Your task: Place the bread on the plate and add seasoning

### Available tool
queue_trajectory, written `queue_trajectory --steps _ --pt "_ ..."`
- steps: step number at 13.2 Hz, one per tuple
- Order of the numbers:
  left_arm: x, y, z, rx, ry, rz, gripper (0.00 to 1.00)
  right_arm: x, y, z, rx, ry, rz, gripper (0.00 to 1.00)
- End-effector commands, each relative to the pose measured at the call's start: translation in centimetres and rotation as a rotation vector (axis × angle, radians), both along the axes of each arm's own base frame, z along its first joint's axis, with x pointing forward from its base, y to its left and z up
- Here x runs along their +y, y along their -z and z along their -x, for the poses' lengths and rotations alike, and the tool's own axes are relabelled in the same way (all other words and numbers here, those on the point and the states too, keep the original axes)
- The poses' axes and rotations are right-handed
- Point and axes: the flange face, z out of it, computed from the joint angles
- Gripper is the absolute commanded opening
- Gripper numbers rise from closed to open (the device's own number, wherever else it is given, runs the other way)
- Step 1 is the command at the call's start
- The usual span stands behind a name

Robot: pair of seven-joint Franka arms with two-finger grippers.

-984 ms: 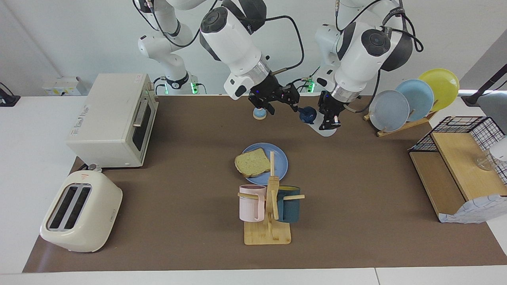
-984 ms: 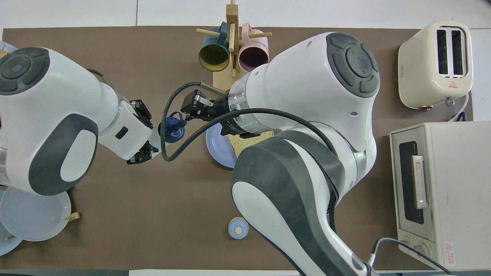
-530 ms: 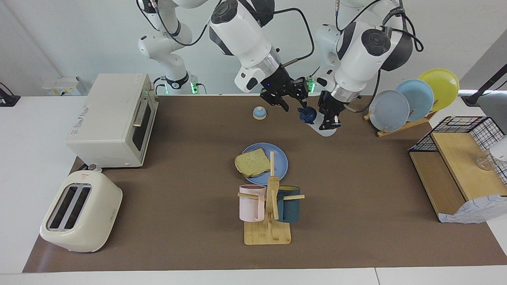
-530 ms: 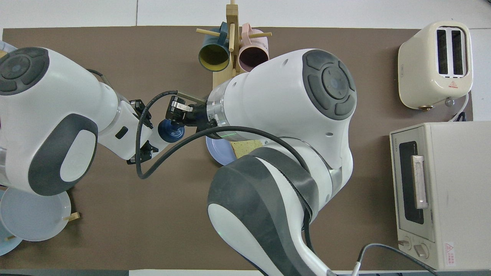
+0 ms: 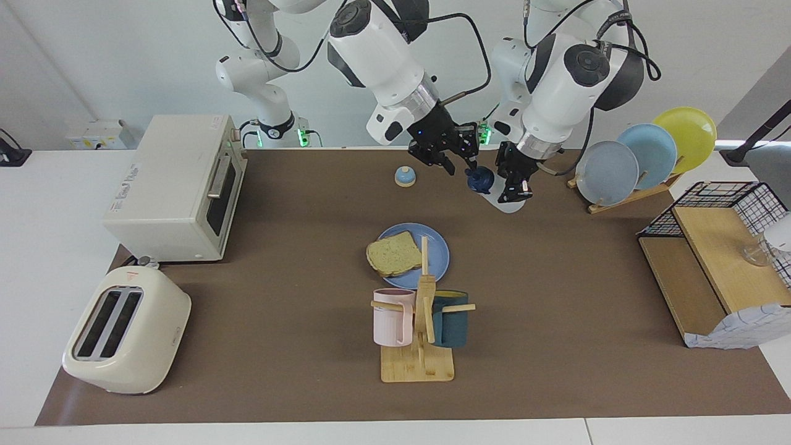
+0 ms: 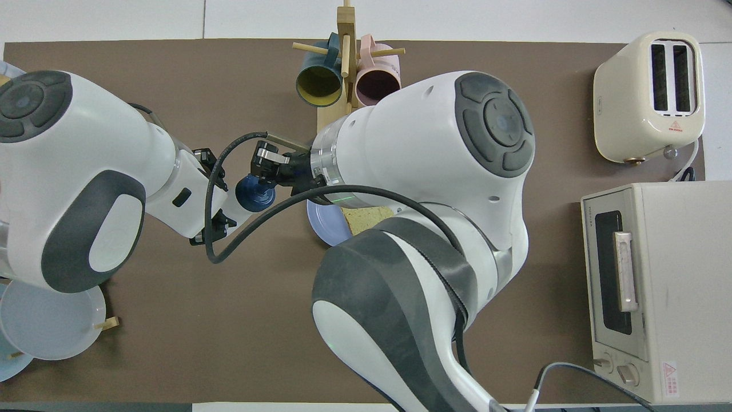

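The bread (image 5: 393, 254) lies on the light blue plate (image 5: 437, 246) in the middle of the mat, just nearer to the robots than the mug stand. My left gripper (image 5: 513, 185) is shut on the seasoning (image 5: 510, 202) and holds it tilted in the air over the mat, about midway front to back. Its dark blue cap (image 5: 479, 180) points toward the right arm. My right gripper (image 5: 460, 164) has reached across and sits right at the cap's knob. In the overhead view the right gripper (image 6: 266, 170) covers the knob of the cap (image 6: 255, 194), and the right arm hides most of the plate (image 6: 321, 218).
A small blue-domed bell (image 5: 405, 177) sits on the mat below the right arm. A wooden mug stand (image 5: 420, 361) holds a pink and a dark blue mug. A toaster oven (image 5: 173, 185), a toaster (image 5: 126, 330), a plate rack (image 5: 642, 154) and a wire shelf (image 5: 717, 259) line the table's ends.
The right gripper moved a little closer to the seasoning's cap and has stayed there for the last half second. The left gripper kept the bottle still.
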Motion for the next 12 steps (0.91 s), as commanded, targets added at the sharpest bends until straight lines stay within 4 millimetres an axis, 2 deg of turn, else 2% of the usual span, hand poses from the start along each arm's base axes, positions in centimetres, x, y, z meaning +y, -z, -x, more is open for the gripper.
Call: queue_trajectory --steps 1,4,9,12 --pt "0.11 -0.50 0.78 -0.018 -0.009 0.005 0.00 0.15 -0.08 -0.21 -0.008 0.022 0.004 0.44" --pt "0.11 -0.51 0.77 -0.020 -0.009 0.006 0.00 0.13 0.05 -0.23 -0.009 0.024 0.005 0.37" --pt "0.04 -0.64 0.70 -0.024 -0.017 0.012 0.00 0.65 0.72 -0.03 -0.017 0.028 0.002 0.36" --pt "0.02 -0.67 0.67 -0.027 -0.018 0.014 0.00 0.82 0.63 0.09 -0.017 0.027 -0.001 0.32"
